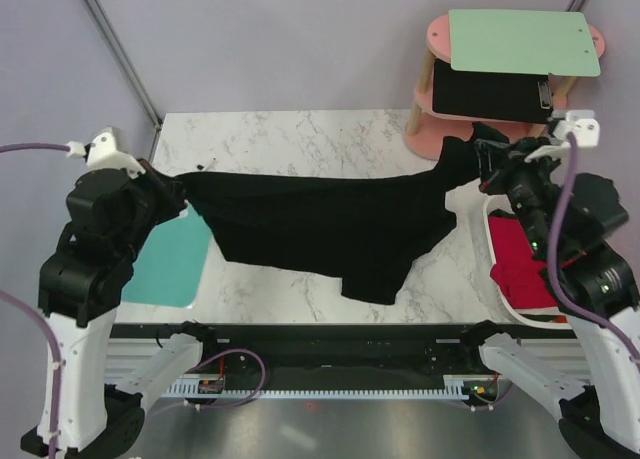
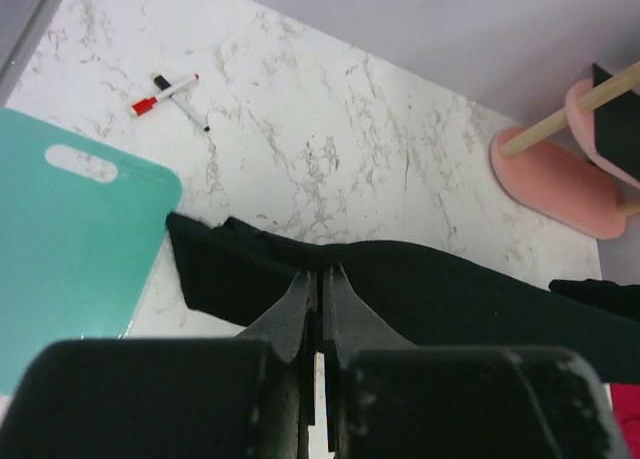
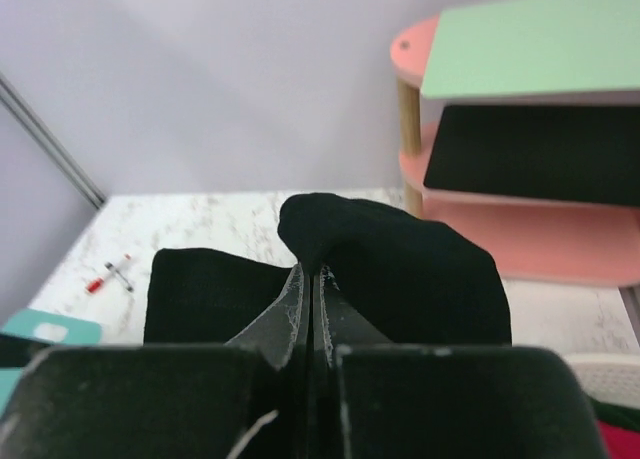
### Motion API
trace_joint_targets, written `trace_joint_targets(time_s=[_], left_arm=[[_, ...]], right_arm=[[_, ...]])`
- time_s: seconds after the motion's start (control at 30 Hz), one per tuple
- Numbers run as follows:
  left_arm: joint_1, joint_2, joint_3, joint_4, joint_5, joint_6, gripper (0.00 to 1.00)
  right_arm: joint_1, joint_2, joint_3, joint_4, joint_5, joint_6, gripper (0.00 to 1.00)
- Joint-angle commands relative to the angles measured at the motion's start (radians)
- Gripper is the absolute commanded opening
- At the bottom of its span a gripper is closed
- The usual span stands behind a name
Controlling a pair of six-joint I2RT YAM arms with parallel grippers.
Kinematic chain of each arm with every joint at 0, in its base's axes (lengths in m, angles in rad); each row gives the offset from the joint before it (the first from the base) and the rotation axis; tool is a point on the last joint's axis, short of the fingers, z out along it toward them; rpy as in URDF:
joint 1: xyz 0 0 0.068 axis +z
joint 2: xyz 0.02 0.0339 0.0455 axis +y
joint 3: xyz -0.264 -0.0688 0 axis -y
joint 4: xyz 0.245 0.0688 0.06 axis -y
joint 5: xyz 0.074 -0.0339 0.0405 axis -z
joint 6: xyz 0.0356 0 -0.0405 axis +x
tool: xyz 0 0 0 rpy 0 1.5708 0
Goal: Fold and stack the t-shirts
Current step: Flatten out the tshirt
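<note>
light: bright, even, diffuse | shadows: faint, soft | glare: none | blur: near end effector housings in wrist views

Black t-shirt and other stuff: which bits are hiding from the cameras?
- Black t-shirt: top external view, both held ends hidden behind the left end effector and right end effector.
- Red t-shirt: top external view, right arm covers part of it.
- Teal cutting board: top external view, left arm covers part; left wrist view's edge crops it.
- Markers: top external view, too small to make out.
</note>
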Motion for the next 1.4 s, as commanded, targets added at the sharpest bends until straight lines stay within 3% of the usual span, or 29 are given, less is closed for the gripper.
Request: trace_joint_targets(time_s=[0.0,0.37,0.7,0.93,1.2,1.37], left_arm=[[-0.001,-0.046,0.122,-0.099,-0.046,0.05,0.02],[-0.001,0.003,0.523,-0.203,0.005,0.105,0.02],[-0.001,0.017,0.68,-0.251,0.033,0.103,0.02],[-0.001,0.045,0.61,-0.252,-0.033,0.122,0.02],[-0.001,0.167,0.306,-0.127,-0.125,0.149,0.02],[0.024,0.333,0.202,-0.013,-0.074,0.177,0.02]], right_arm=[[0.0,-0.059,0.121,-0.004,-0.044,-0.029,0.0],[-0.001,-0.104,0.308,-0.053,-0.046,-0.037,0.0],[-0.001,-0.08,0.499,-0.099,-0.055,-0.032,0.0],[-0.001,-0.01,0.514,-0.099,0.046,-0.038,0.0],[-0.001,0.178,0.307,-0.065,0.149,-0.075,0.0],[-0.003,0.321,0.197,-0.025,0.19,-0.083,0.0]])
